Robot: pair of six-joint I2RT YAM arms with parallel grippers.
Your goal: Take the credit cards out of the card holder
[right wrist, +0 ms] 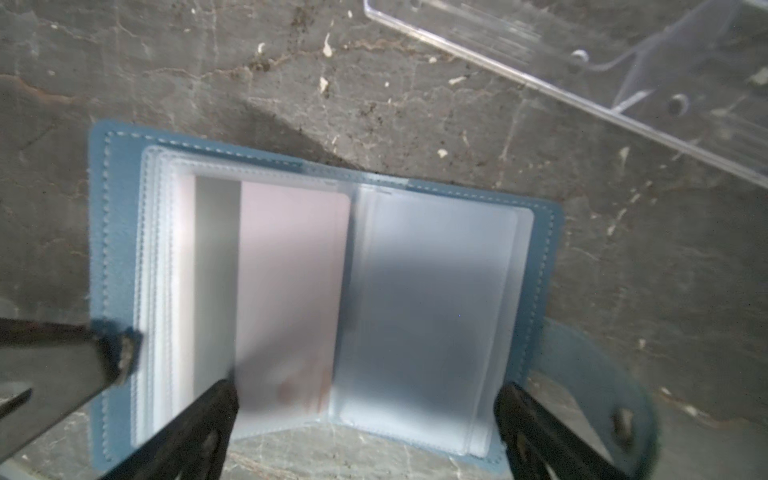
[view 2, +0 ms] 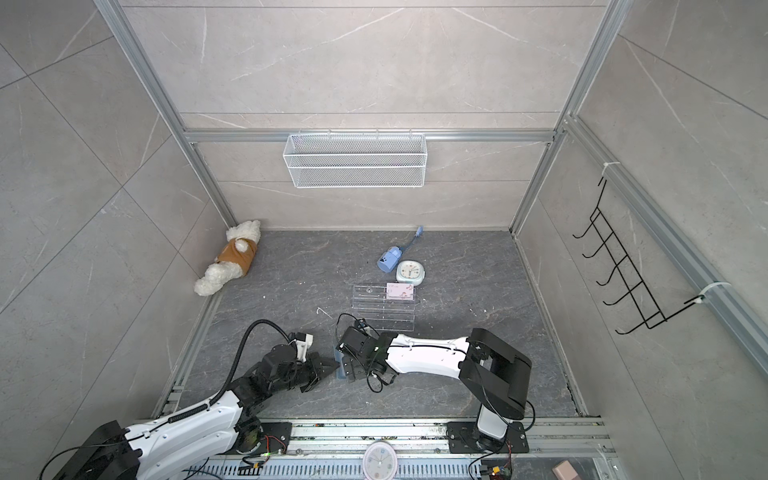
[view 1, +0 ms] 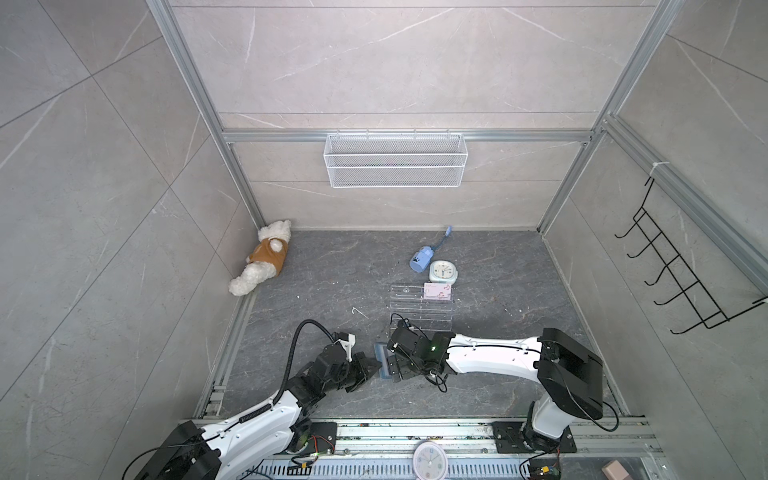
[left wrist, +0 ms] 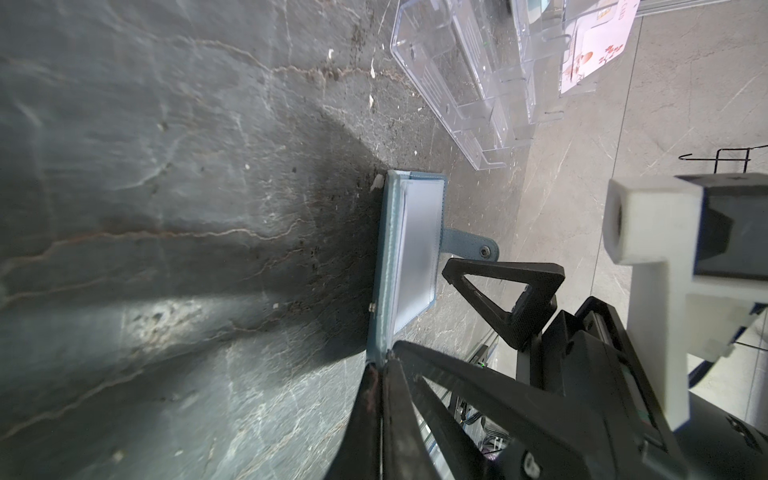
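Closing the wide-open right gripper (right wrist: 368, 392) on the pink card (right wrist: 291, 291), sleeved in the holder (right wrist: 112, 232) lying open on the floor (right wrist: 415, 104) between both arms, may pinch the sleeve (right wrist: 266, 176) too and drag the holder from the shut left gripper (left wrist: 380, 365) clamping its cover corner.

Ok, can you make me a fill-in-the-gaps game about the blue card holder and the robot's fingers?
1. The card holder lies ____, with a pink card in one sleeve.
2. The left gripper has its fingers ____ on the holder's cover.
3. A second card stands in the clear rack, close to a small ____.
4. The right gripper hovers over the sleeves, holding ____.

Missing words: open; shut; clock; nothing.
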